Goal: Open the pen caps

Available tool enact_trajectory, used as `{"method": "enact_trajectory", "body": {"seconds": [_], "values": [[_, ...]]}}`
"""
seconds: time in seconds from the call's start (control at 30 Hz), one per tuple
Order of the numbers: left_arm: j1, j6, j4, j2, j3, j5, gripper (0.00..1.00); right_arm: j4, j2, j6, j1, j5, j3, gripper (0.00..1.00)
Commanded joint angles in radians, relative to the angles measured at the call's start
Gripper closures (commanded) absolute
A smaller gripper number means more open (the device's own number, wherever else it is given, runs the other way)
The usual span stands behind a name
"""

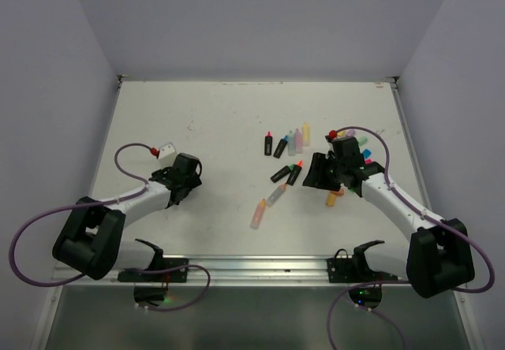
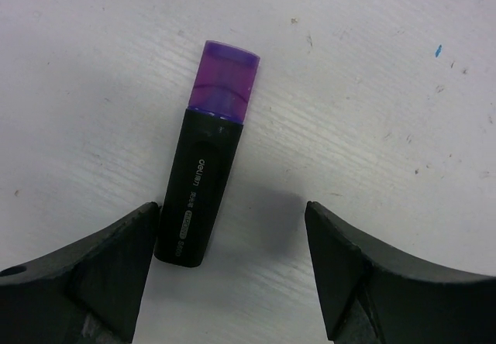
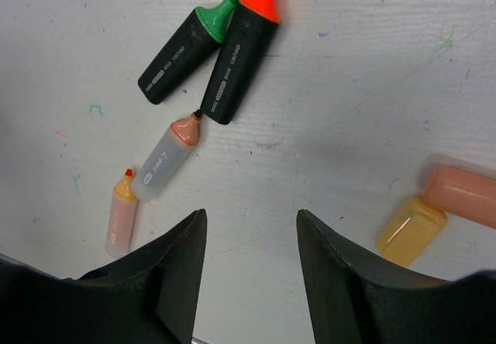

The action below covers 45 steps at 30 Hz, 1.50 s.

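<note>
The purple cap [image 2: 226,80] sits on its black pen [image 2: 195,193], which lies flat on the table [image 1: 197,113], cap toward twelve o'clock in the left wrist view. This one is left to do. The left gripper [image 2: 230,232] hangs over it, jaws spread wide and holding nothing, with the pen's butt just beside the nine o'clock finger.

Under the right gripper [image 3: 249,228], also open and empty, the green-tipped pen [image 3: 186,49], orange-tipped pen [image 3: 240,57], grey pen [image 3: 164,162] and peach pen [image 3: 122,212] show bare tips, so they look done. A yellow cap [image 3: 411,235] and a salmon cap [image 3: 461,193] lie at three o'clock.

From above, the row of pens [image 1: 288,141] at one o'clock is too small to judge. Nothing blocks the left gripper.
</note>
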Motion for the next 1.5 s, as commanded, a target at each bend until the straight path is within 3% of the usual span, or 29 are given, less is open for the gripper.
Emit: {"method": "enact_trajectory", "body": {"seconds": [0.0,0.1,0.23,0.4,0.53,0.6,0.63,0.7,0.77,0.8,0.97,1.03,1.13,1.27,1.47], "values": [[0.008,-0.024,0.054,0.023,-0.024,0.043,0.22,0.016,-0.023,-0.01,0.002,-0.005,0.029,0.46],[0.008,-0.013,0.054,0.052,-0.004,0.04,0.24,0.012,-0.026,-0.005,0.002,-0.004,0.03,0.46],[0.006,-0.028,0.029,0.085,0.006,0.043,0.36,0.012,-0.031,-0.001,0.002,-0.005,0.035,0.46],[0.008,-0.109,-0.07,0.115,0.019,0.036,0.38,0.008,-0.049,-0.002,0.004,0.025,0.034,0.46],[0.008,-0.143,-0.107,0.142,0.019,0.042,0.53,-0.001,-0.052,-0.01,0.002,0.037,0.046,0.46],[0.008,-0.148,-0.127,0.15,0.028,0.057,0.53,-0.007,-0.055,-0.01,0.002,0.034,0.052,0.46],[0.008,-0.143,-0.126,0.147,0.032,0.069,0.63,-0.006,-0.057,-0.008,0.002,0.033,0.052,0.46],[0.006,-0.135,-0.113,0.138,0.028,0.079,0.72,-0.004,-0.063,-0.005,0.004,0.031,0.052,0.46],[0.006,-0.106,-0.095,0.116,0.022,0.088,0.97,-0.003,-0.074,-0.002,0.004,0.031,0.052,0.46],[0.006,-0.082,-0.083,0.106,0.019,0.092,1.0,-0.003,-0.078,-0.004,0.004,0.034,0.053,0.46],[0.0,0.09,0.055,-0.078,-0.033,0.239,1.0,0.0,-0.055,-0.018,0.01,-0.005,0.079,0.46],[-0.012,0.199,0.199,-0.211,-0.081,0.377,1.0,0.028,-0.044,-0.022,0.021,-0.048,0.086,0.46],[-0.081,0.272,0.333,-0.319,-0.099,0.436,1.0,0.083,-0.015,-0.021,0.07,-0.061,0.095,0.47],[-0.211,0.338,0.385,-0.315,-0.075,0.499,1.0,0.158,0.057,-0.013,0.171,-0.163,0.13,0.47],[-0.282,0.328,0.483,-0.277,-0.112,0.591,1.0,0.282,0.127,0.05,0.277,-0.243,0.176,0.47]]}}
